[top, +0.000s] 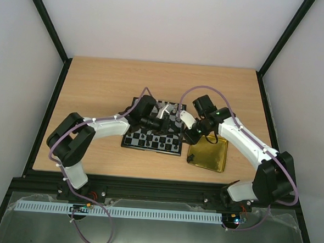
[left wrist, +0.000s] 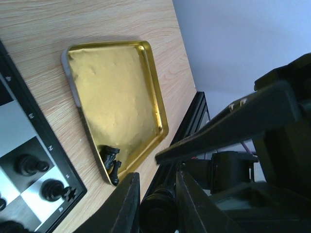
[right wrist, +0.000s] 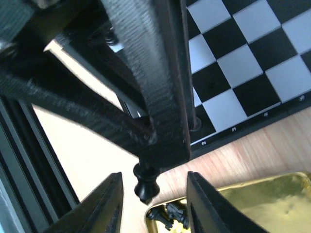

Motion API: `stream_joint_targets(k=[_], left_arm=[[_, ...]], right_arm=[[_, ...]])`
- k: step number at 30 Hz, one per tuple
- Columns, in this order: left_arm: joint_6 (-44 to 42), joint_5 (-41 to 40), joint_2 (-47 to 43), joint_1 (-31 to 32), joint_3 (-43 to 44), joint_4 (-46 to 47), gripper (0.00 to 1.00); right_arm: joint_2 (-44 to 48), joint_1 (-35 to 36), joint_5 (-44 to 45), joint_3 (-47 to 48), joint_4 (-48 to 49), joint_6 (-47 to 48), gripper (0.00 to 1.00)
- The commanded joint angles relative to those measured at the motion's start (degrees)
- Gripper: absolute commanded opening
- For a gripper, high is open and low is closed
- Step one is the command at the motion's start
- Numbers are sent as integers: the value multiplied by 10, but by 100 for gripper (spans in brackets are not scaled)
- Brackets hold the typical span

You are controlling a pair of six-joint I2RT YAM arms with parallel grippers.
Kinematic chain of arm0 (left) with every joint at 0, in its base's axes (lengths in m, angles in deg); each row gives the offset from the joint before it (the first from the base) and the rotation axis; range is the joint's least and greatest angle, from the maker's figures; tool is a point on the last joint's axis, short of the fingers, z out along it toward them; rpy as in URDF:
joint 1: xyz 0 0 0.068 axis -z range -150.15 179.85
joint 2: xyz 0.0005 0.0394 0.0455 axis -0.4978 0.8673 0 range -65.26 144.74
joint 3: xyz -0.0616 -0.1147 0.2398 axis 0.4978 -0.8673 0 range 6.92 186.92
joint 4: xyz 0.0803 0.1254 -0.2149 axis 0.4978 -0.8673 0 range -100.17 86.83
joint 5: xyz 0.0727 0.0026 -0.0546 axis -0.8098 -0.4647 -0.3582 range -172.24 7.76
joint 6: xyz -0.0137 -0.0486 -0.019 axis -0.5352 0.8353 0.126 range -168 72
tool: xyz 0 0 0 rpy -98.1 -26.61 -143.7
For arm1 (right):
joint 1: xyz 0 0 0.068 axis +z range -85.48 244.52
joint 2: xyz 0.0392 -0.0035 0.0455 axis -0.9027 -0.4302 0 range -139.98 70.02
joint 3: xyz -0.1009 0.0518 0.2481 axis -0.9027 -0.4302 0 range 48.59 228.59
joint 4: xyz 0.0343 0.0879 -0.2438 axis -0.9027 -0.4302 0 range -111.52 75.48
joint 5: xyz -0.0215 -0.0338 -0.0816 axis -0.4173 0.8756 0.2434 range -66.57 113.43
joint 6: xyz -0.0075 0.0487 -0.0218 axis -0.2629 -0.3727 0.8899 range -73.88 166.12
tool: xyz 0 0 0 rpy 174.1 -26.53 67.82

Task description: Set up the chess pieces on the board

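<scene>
The board (top: 149, 149) lies mid-table with black chess pieces (top: 150, 137) along its near rows. Both grippers meet over its right edge. My left gripper (left wrist: 158, 204) is shut on a black chess piece (left wrist: 158, 213), its round base facing the camera. In the right wrist view that same piece (right wrist: 146, 184) hangs from the left gripper's dark fingers (right wrist: 160, 97). My right gripper (right wrist: 153, 206) stands open around it, its fingers (right wrist: 104, 206) clear of the piece on both sides. Two more black pieces (left wrist: 112, 162) lie in the gold tray's corner.
The gold tray (top: 208, 154) sits on the wood right of the board, a little apart from its edge. Black pieces (left wrist: 31, 165) stand on the board's edge squares nearest the tray. The right arm (left wrist: 233, 121) fills the space just beyond my left fingers.
</scene>
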Motion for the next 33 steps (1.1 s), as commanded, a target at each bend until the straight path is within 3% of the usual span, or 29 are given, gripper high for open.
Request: stream_joint_targets(k=[1, 5, 7, 12, 15, 19, 33], left_arm=[[38, -25, -55, -22, -40, 55, 16], [91, -72, -109, -41, -95, 144, 16], [100, -110, -136, -41, -108, 169, 16], [148, -167, -165, -39, -151, 268, 16], [176, -182, -171, -38, -171, 325, 16], [194, -186, -172, -38, -180, 359, 16], [224, -189, -147, -33, -168, 403, 16]], right_arm=[[42, -21, -49, 20, 15, -26, 45], [72, -91, -144, 45, 61, -101, 56], [75, -125, -209, 52, 92, -169, 57], [68, -160, -319, 41, 199, -331, 57], [55, -177, -375, 9, 293, -451, 63], [18, -180, -436, -36, 411, -577, 63], [-39, -145, -512, -83, 549, -699, 57]])
